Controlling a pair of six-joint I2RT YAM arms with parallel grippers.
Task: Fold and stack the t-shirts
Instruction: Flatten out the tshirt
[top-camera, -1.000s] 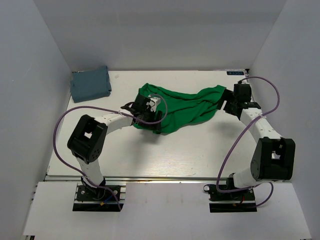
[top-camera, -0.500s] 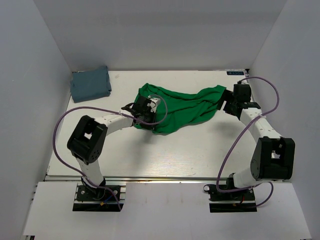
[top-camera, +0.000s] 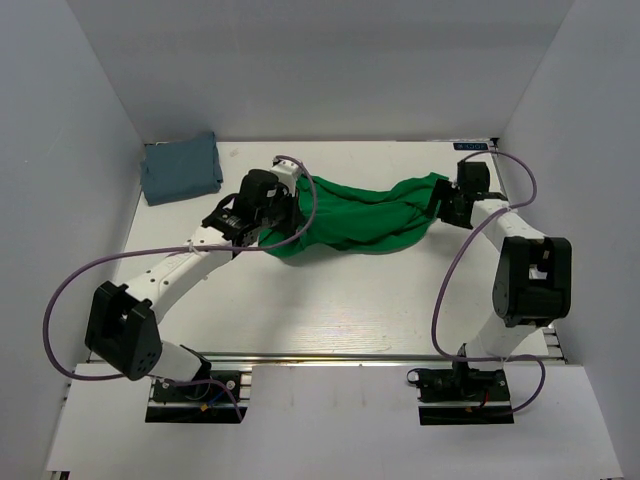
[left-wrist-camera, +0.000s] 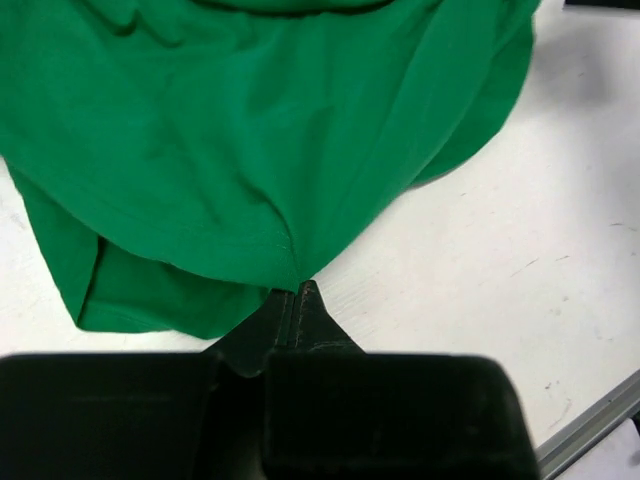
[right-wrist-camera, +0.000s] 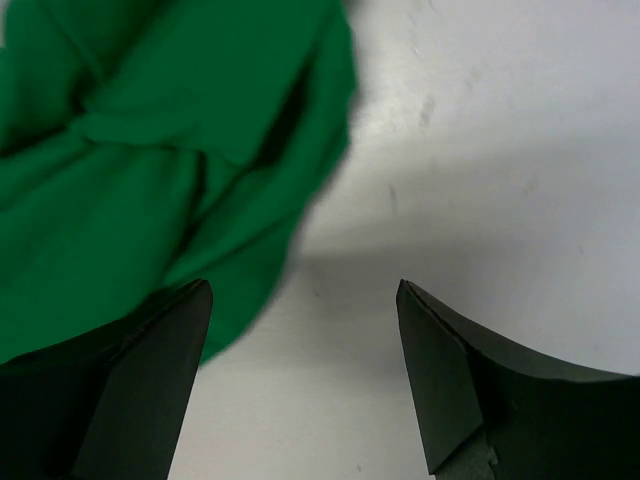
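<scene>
- Top external view: two t-shirts and two arms on one white table (top-camera: 330, 300). The green t-shirt (top-camera: 360, 215) lies crumpled at mid-back of the table, spanning from the left gripper (top-camera: 288, 195) to the right gripper (top-camera: 443, 205). The grey-blue t-shirt (top-camera: 180, 168) sits folded into a flat square at the far left corner. Both sets of fingertips are hard to make out here.
- Left wrist view: jaws pressed together, clamped on a hem fold of the soft, wrinkled green cloth. The upper cloth is cut off by the frame.
- Right wrist view: two dark wedge-shaped fingers (right-wrist-camera: 150, 350) stand apart, empty. The green cloth edge lies beside the left finger; contact cannot be determined.
</scene>
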